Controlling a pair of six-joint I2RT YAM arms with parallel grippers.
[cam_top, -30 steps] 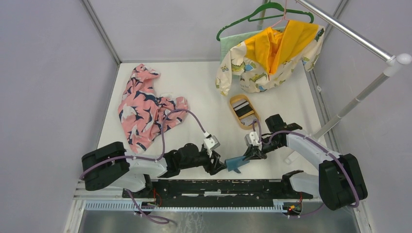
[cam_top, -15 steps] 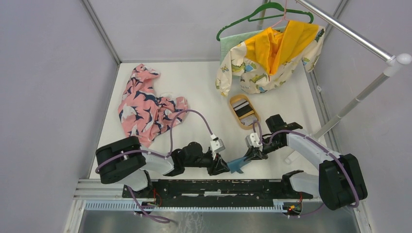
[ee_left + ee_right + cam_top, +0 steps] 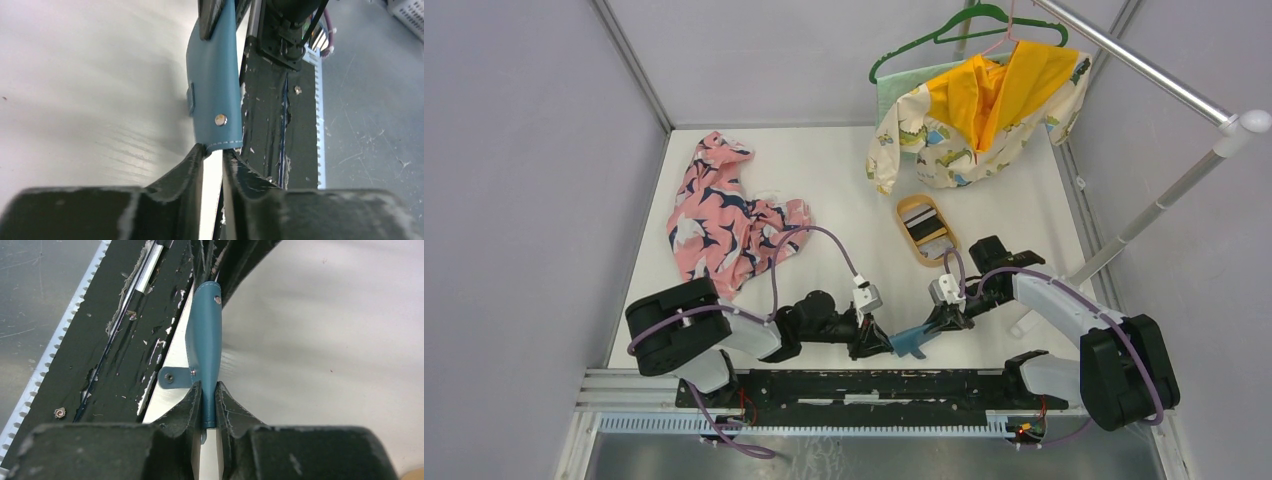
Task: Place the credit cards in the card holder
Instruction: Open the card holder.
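- My left gripper [image 3: 212, 152] is closed on the card holder [image 3: 215, 75], but only the very edge of the teal leather sits between its tips. That bite looks shallow to me.
- My right gripper [image 3: 208, 407] is pinched on the opposite end, with the leather seated deeper between its fingers. The holder spans the gap between the two grippers, folded shut and held edge-on.
- The credit cards [image 3: 921, 228] lie in the wooden tray [image 3: 900, 218], well beyond the right gripper and apart from both hands.
- Risk: if I pull the two ends apart to open the fold, the left side could slip free, since so little of the holder is caught there.
- Risk: the holder hangs over the table, just short of the black rail [image 3: 265, 125] on the near side of both grippers. A drop could land it on the rail rather than on the table [image 3: 844, 190].
- Risk: both hands are occupied, so neither can fetch a card until one lets go, and then the fold may close or sag.
- Writing: none I can read. I see only a metal snap stud [image 3: 220, 119] and the plain side tab [image 3: 172, 376], with no logo visible.
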